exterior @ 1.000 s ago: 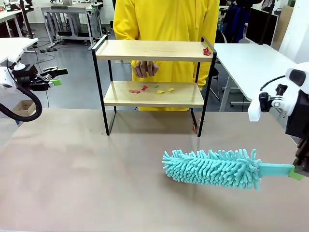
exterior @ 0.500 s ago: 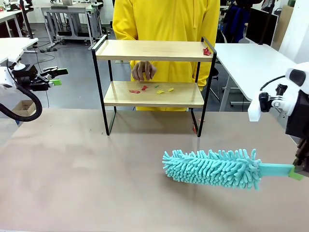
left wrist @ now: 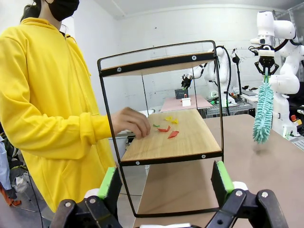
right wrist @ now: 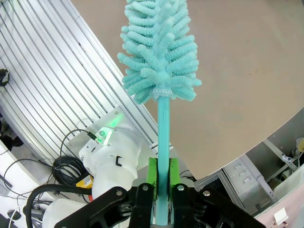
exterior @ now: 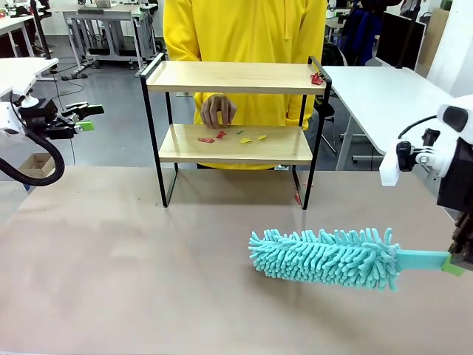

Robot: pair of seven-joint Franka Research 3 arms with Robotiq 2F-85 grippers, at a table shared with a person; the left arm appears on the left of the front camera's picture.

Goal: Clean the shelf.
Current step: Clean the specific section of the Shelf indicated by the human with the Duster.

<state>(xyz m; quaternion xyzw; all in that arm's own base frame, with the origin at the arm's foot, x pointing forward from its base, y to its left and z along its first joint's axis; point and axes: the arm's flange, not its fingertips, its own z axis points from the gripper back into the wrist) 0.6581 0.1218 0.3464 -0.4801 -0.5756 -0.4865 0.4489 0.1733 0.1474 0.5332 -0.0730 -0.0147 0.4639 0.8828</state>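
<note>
We see the shelf point(exterior: 222, 76) at the far middle of the table point(exterior: 111, 259), well apart from both pincers. Our right pincer point(exterior: 452, 266), near right, squeezes the handle of the teal duster point(exterior: 325, 257). Our left pincer point(exterior: 88, 118), far left, stands wide apart.

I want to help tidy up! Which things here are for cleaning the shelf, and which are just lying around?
For the job:
- shelf
- coloured scraps on its lower board
- red scrap on its top board
- teal duster, held in the right jaws

Just lying about:
- white table
- cardboard box on the floor
- left jaws, open and empty
</note>
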